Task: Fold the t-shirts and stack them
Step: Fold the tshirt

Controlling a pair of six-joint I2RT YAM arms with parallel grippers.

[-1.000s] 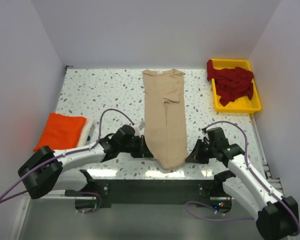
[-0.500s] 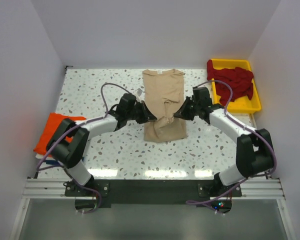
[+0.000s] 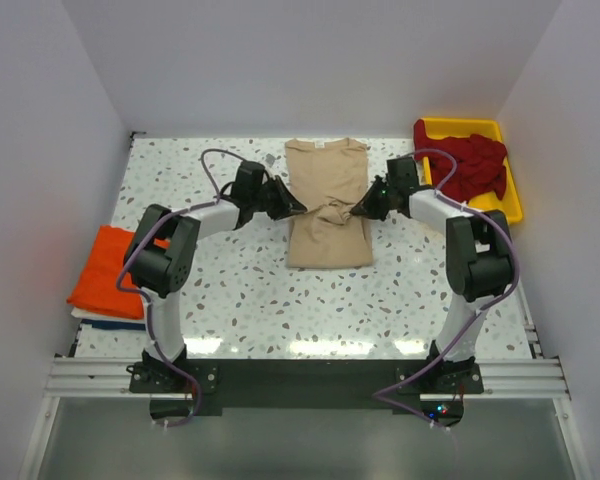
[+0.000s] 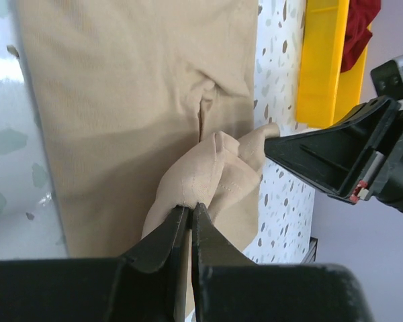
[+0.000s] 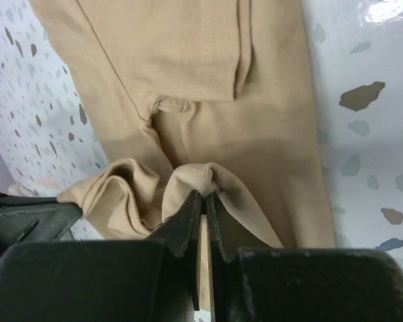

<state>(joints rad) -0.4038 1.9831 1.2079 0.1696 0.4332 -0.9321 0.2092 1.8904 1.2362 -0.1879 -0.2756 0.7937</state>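
- The orange t-shirt (image 3: 115,262) lies folded at the left edge of the speckled table (image 3: 230,290), with a white and blue cloth (image 3: 102,318) showing under its near edge.
- The left gripper (image 4: 190,208) is clenched on a bunched corner of the hem of the beige t-shirt (image 3: 328,180). Its two fingers are pressed together with only a thin fold of cloth between them.
- The beige t-shirt lies lengthwise in the middle of the table, its collar toward the far wall. Its near part is doubled back over the body, and the pinched hem is held up in a loose hump above the shirt's middle.
- The right gripper (image 5: 206,195) is likewise clamped on the other hem corner, its jaws nearly touching around the seam. It faces the left gripper across the shirt, the two close but apart.
- The yellow tray (image 3: 512,205) sits at the far right corner of the table and holds the dark red t-shirts (image 3: 470,162) in a crumpled heap, one edge spilling over the tray's left rim.
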